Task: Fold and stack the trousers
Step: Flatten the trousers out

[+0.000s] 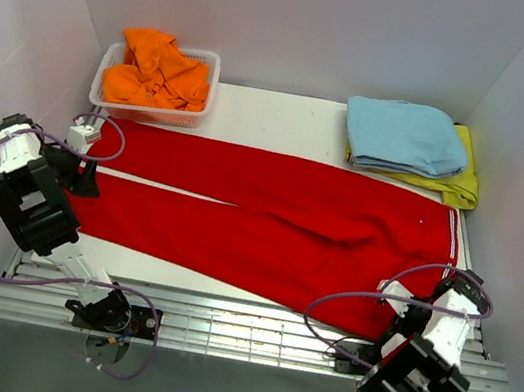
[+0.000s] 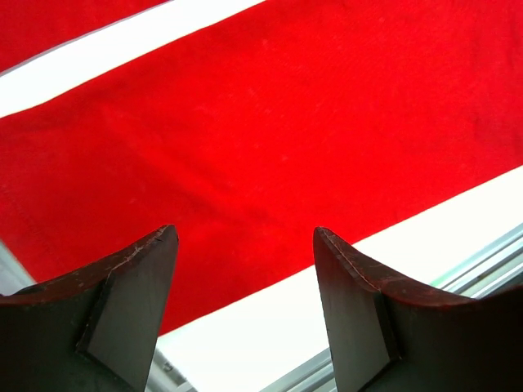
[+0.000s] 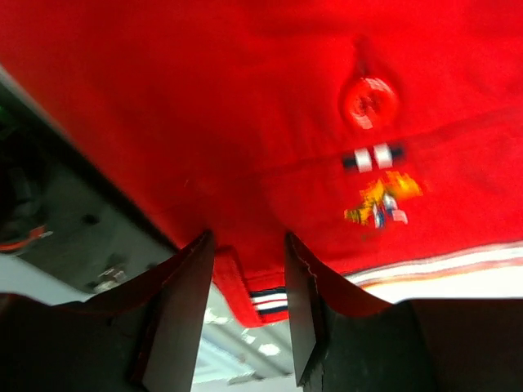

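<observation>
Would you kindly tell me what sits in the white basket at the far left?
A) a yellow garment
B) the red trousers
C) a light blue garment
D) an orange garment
D: the orange garment is heaped in the basket, while the trousers lie spread flat in front of it.

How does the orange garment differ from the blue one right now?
The orange garment lies crumpled; the blue garment is folded flat. The orange garment sits in a white basket at the far left; the blue garment rests on a yellow garment at the far right. Both lie beyond the trousers.
</observation>
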Action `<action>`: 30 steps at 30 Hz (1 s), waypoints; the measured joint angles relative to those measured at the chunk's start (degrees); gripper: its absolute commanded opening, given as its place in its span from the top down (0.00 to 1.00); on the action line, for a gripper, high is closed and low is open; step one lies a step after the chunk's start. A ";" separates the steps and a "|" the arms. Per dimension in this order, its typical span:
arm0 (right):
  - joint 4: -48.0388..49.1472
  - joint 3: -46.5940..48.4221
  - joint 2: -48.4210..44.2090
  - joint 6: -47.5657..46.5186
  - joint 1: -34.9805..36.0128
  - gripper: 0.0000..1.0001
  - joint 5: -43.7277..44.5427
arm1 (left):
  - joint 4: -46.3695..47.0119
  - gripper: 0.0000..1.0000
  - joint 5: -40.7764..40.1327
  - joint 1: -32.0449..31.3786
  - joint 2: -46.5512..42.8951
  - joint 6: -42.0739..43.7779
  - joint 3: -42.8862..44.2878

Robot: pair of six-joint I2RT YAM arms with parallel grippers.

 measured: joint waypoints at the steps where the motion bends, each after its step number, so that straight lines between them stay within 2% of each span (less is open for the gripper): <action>1: 2.29 -1.01 1.99 -1.03 0.00 0.54 0.74 | -0.17 0.22 0.33 -0.07 0.09 -0.15 -0.13; 6: 8.07 2.01 12.41 -1.25 0.04 0.53 3.50 | -0.20 0.22 1.25 -0.11 0.74 -1.66 -0.20; 13: 12.39 17.38 30.40 2.75 0.04 0.50 1.81 | 0.33 0.22 2.91 -0.11 2.47 -4.42 -0.04; 17: 11.98 25.20 30.75 2.51 0.11 0.51 -2.32 | 0.24 0.23 3.30 -0.11 3.96 -5.88 1.18; 22: 2.03 35.56 29.27 3.06 0.39 0.51 -10.47 | -0.70 0.25 4.48 -0.11 7.32 -9.79 8.94; 27: -2.21 48.04 31.23 11.87 3.93 0.53 -18.47 | 0.63 0.30 7.61 -1.07 14.88 -18.03 22.62; 30: -0.35 50.97 35.36 19.63 8.04 0.55 -20.59 | 4.02 0.32 7.50 -2.95 19.10 -22.25 26.34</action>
